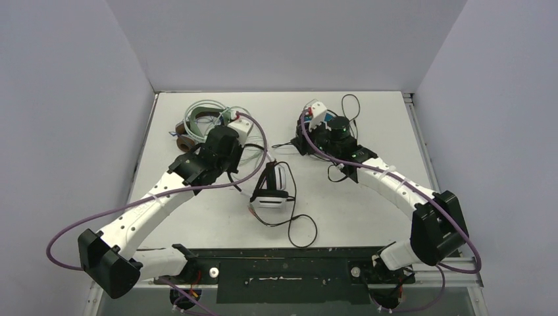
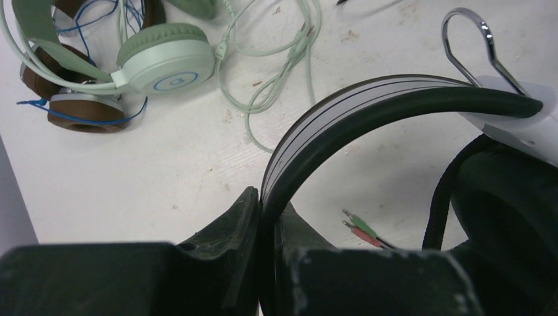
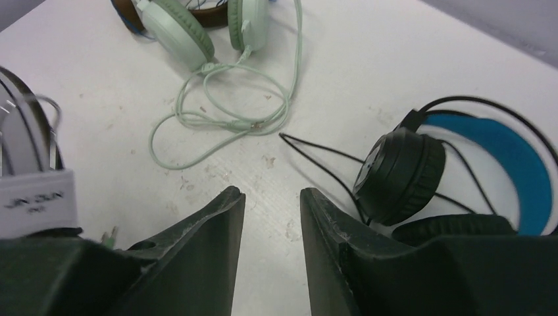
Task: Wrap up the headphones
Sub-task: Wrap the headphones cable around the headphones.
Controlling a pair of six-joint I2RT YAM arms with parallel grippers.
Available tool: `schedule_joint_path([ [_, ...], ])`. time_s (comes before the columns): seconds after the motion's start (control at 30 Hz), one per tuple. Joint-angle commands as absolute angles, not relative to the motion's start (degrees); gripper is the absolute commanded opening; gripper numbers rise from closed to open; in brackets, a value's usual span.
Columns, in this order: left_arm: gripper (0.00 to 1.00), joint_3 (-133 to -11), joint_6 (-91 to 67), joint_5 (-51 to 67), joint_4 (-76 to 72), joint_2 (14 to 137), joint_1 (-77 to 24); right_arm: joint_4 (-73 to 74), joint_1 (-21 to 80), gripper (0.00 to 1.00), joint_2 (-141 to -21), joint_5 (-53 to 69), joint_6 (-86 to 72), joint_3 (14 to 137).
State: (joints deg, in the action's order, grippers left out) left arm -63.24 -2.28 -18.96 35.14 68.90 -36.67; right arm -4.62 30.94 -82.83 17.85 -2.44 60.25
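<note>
My left gripper [image 2: 266, 204] is shut on the headband of the white headset with black stripes [image 2: 368, 105]. In the top view that headset [image 1: 273, 187] is mid-table, its black cord [image 1: 299, 227] trailing toward the near edge. Its green and red plugs [image 2: 360, 230] lie on the table. My right gripper [image 3: 271, 192] is open and empty, high over bare table, left of the black headset with the blue headband [image 3: 513, 155]. The mint green headset [image 1: 210, 112] and the brown one [image 1: 184, 141] lie at the back left, cords loose.
The mint cord [image 3: 224, 112] lies in loose loops between the mint headset [image 3: 181, 29] and my right gripper. The black headset's cord [image 1: 352, 105] loops toward the back right. Walls close the table on three sides.
</note>
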Motion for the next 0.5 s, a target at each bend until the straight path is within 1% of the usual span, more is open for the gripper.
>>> schedule_joint_path([
  [0.0,0.00,-72.8,-7.9,-12.6,36.7,67.7,-36.4,-9.7,29.8,0.39,-79.0,23.7,-6.7,55.7],
  [0.13,0.00,-70.4,-7.7,-15.4,33.6,66.6,-36.3,-7.1,29.6,0.47,-74.5,23.3,-7.4,52.6],
  [0.23,0.00,-67.5,-9.2,-16.4,30.0,65.6,-35.2,-4.6,29.6,0.52,-69.9,20.8,-9.2,49.1],
  [0.37,0.00,-67.5,-12.6,-9.2,28.7,66.0,-32.2,-6.8,29.6,0.59,-62.7,17.0,-11.8,40.7],
  [0.47,0.00,-68.5,-15.2,-4.3,28.2,65.9,-30.0,-8.7,29.6,0.62,-58.2,13.8,-13.8,35.3],
])
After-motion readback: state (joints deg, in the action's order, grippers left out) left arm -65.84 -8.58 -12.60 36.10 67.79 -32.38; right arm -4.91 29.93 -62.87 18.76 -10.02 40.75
